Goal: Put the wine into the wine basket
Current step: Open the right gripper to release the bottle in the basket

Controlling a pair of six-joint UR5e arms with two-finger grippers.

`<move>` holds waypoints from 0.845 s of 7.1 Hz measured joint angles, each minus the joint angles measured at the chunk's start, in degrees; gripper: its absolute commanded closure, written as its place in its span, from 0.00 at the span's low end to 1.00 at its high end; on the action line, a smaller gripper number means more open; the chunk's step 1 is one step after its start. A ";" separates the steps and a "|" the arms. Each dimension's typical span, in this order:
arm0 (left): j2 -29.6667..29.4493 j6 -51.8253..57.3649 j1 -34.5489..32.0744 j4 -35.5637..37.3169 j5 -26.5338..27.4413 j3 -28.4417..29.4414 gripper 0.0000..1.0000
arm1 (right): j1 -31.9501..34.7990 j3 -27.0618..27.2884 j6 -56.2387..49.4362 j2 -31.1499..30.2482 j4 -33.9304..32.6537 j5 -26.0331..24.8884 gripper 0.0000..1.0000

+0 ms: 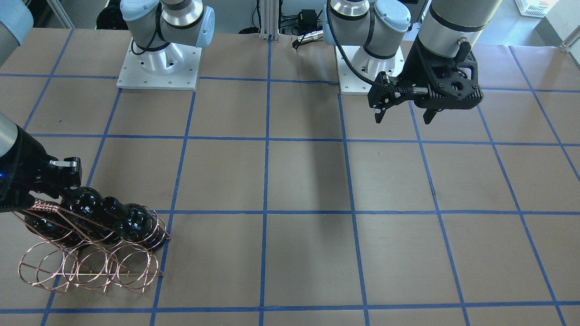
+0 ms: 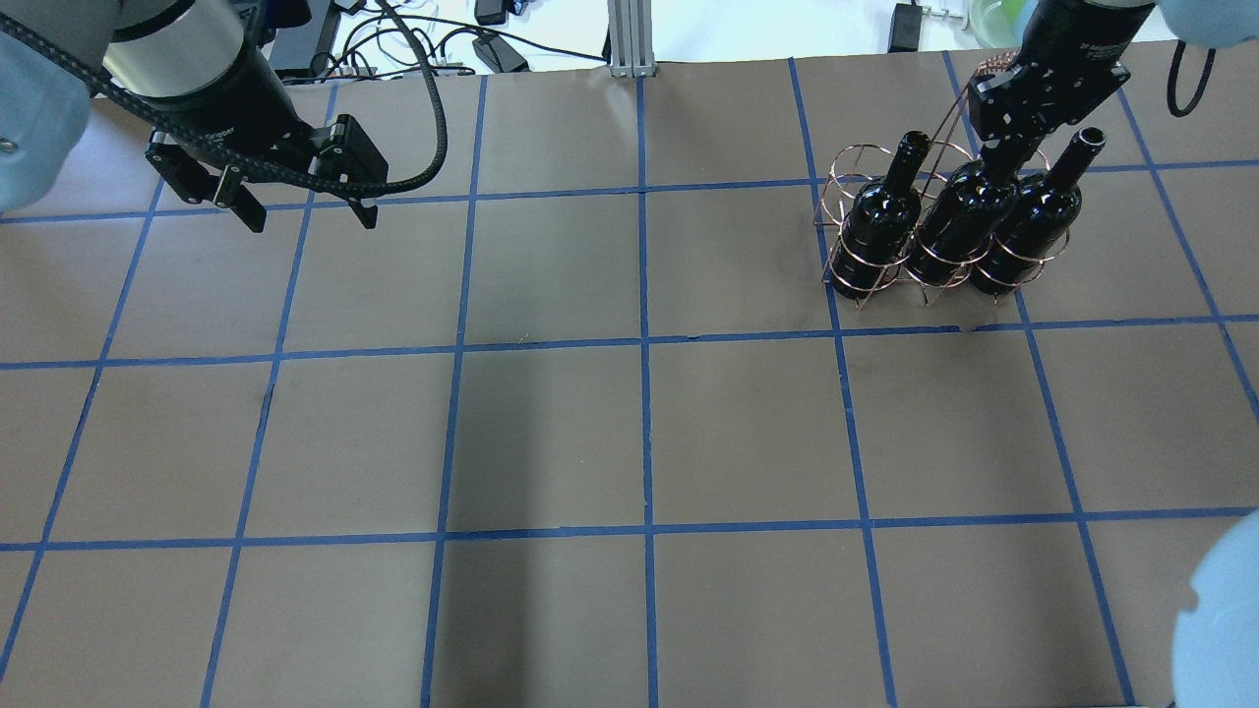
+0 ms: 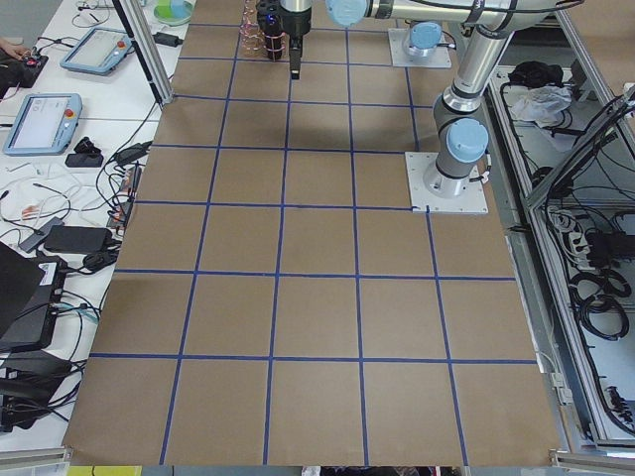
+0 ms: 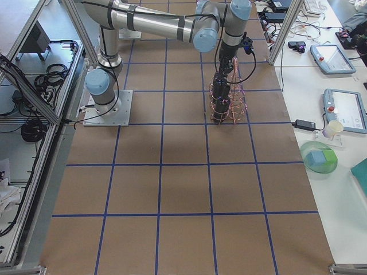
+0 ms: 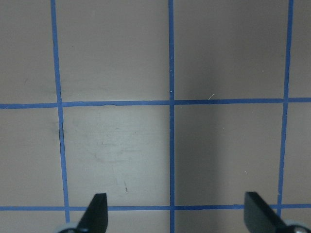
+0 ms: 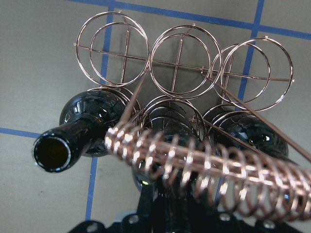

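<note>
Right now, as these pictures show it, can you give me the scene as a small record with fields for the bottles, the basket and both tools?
wine basket: stands on the table, on the robot's right side; two rows of three rings
row nearer the robot: full, one dark bottle per ring
row farther from the robot: three empty rings
middle wine bottle: right tool at its neck; grip hidden
outer wine bottles: standing, untouched, no cork
left tool: open, empty, above bare table

Open tabletop, one cluster at 2 o'clock
From overhead, free passage over the table point(image 2: 639, 433) except at the wine basket point(image 6: 179, 59): near row plugged by the wine point(image 2: 959, 226) and flanking bottles point(image 2: 880, 221), right gripper point(image 2: 1001, 162) and braided handle point(image 6: 204, 167) above; open rings at 12 o'clock.
</note>
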 measured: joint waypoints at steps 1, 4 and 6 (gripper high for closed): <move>-0.02 0.00 0.00 0.00 0.01 -0.01 0.00 | 0.00 0.04 -0.05 -0.04 0.04 -0.10 0.22; -0.01 0.00 0.06 -0.04 0.08 0.02 0.00 | 0.01 0.07 -0.15 -0.40 0.33 -0.51 0.07; 0.00 0.00 0.08 -0.04 0.10 0.02 0.00 | 0.08 0.08 -0.03 -2.52 0.87 -0.11 0.00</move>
